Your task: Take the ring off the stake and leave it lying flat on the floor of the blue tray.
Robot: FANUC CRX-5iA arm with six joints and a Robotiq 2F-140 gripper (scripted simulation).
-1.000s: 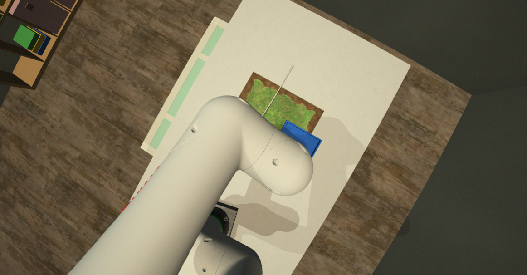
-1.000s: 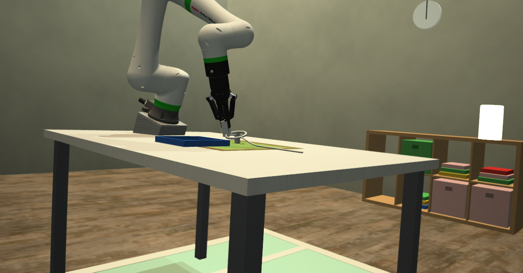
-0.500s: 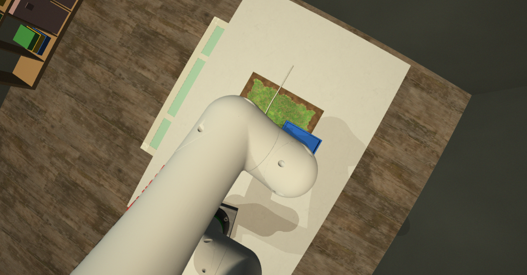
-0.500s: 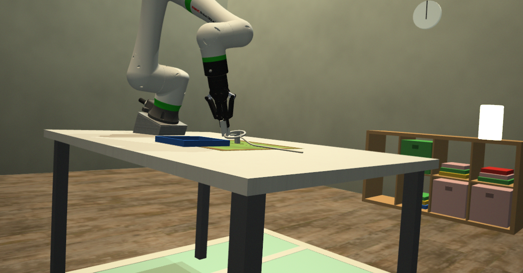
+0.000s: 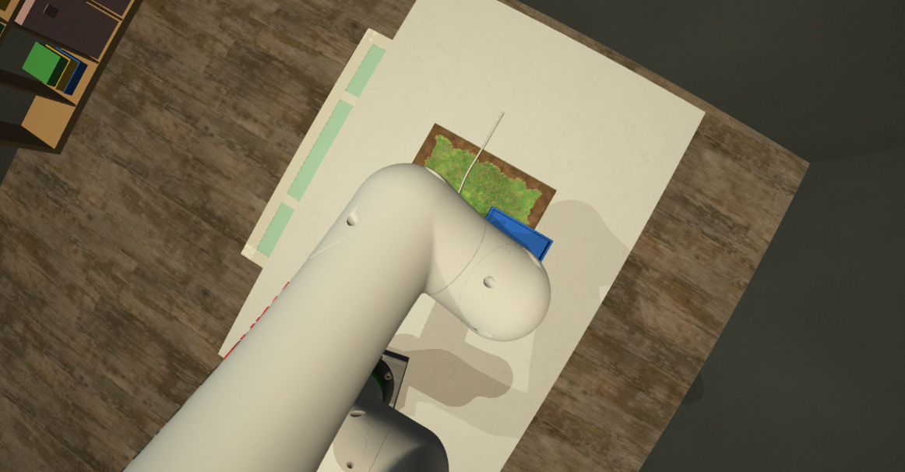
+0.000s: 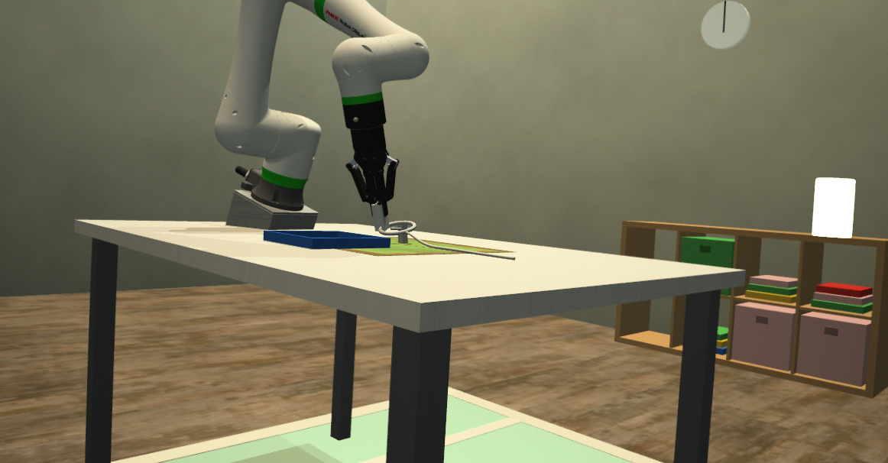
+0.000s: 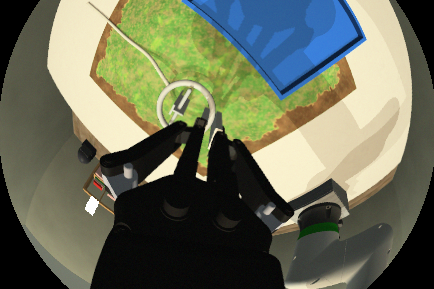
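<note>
A thin grey ring [image 7: 187, 102] sits around the top of a short grey stake [image 6: 403, 234] on a green grass mat [image 7: 167, 36]. A long thin tail [image 6: 471, 251] runs from the ring across the mat; it also shows from above [image 5: 484, 146]. My gripper [image 7: 210, 117] points down at the ring's near rim and is shut on the ring; from the side the fingertips [image 6: 380, 224] pinch the ring's left edge. The blue tray [image 7: 280, 36] lies empty partly on the mat, to the left in the side view [image 6: 322, 237]. From above, my arm hides the ring, the stake and most of the tray [image 5: 522, 233].
The mat [image 5: 480, 181] and the tray sit mid-table, with the robot base [image 6: 270, 208] behind the tray. A shelf unit with boxes [image 6: 776, 304] stands off the table at the right.
</note>
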